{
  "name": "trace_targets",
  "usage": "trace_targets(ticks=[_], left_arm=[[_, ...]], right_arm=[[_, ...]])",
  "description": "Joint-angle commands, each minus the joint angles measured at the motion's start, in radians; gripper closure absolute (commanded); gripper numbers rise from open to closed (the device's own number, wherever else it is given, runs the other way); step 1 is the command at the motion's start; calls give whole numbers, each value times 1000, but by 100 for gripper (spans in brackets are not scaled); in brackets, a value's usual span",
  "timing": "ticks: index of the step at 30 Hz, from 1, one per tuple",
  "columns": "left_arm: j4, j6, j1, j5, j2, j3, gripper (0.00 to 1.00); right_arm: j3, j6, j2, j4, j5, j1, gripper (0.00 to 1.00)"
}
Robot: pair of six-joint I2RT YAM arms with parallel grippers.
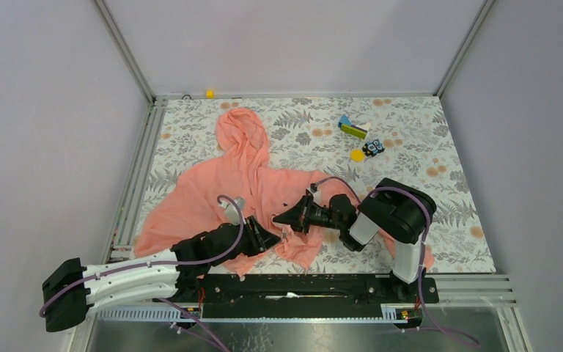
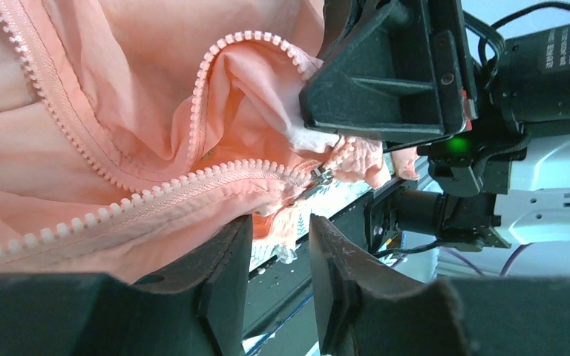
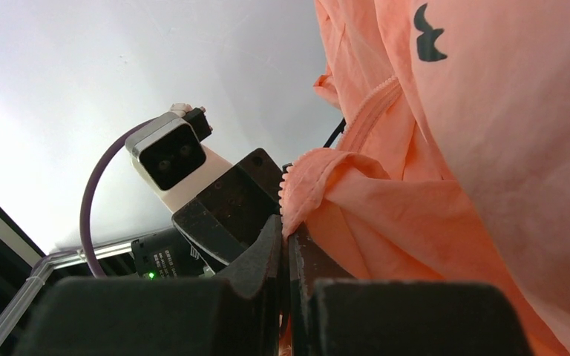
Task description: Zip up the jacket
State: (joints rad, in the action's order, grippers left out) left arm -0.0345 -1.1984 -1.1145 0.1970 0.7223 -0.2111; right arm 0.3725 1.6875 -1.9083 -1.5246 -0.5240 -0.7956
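left gripper: the fingers are parted and nothing is held between them.
right gripper: the fingers are clenched on a toothed front edge of the jacket.
slider: what appears to be it is seen just beyond the left fingertips, beside the right gripper.
zipper teeth: two unjoined rows are seen spreading away from the slider.
nearer arm: the left is judged nearer.
jacket position: it is spread on the table, with the hem by the arm bases and the hood far.
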Motion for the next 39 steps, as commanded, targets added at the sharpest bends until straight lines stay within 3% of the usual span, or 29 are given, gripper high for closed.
trace_targets(ticks=[1, 9, 17, 20, 26, 31, 33, 34, 39], left_arm=[[-49, -83, -4, 54, 7, -15, 65], [-82, -138, -1, 75, 88, -24, 64], [-207, -123, -1, 102, 128, 5, 79], [-282, -110, -1, 90, 111, 43, 71], [-300, -103, -1, 90, 72, 70, 68], [-326, -84, -1, 96, 80, 69, 79], [-360, -64, -1, 90, 94, 68, 88], [-368, -49, -1, 81, 104, 67, 98], [-354, 44, -2, 70, 110, 59, 100]], right_arm=[[16, -18, 43, -158, -21, 5, 100], [10, -18, 54, -157, -22, 4, 100], [-3, -20, 62, -159, -18, 4, 100], [-7, -21, 61, -158, -17, 4, 100], [-3, -23, 51, -159, -18, 3, 100], [4, -23, 52, -157, -16, 0, 100], [5, -26, 47, -157, -15, -2, 100], [7, -29, 43, -157, -15, -2, 100], [25, -34, 26, -158, -16, -5, 100]])
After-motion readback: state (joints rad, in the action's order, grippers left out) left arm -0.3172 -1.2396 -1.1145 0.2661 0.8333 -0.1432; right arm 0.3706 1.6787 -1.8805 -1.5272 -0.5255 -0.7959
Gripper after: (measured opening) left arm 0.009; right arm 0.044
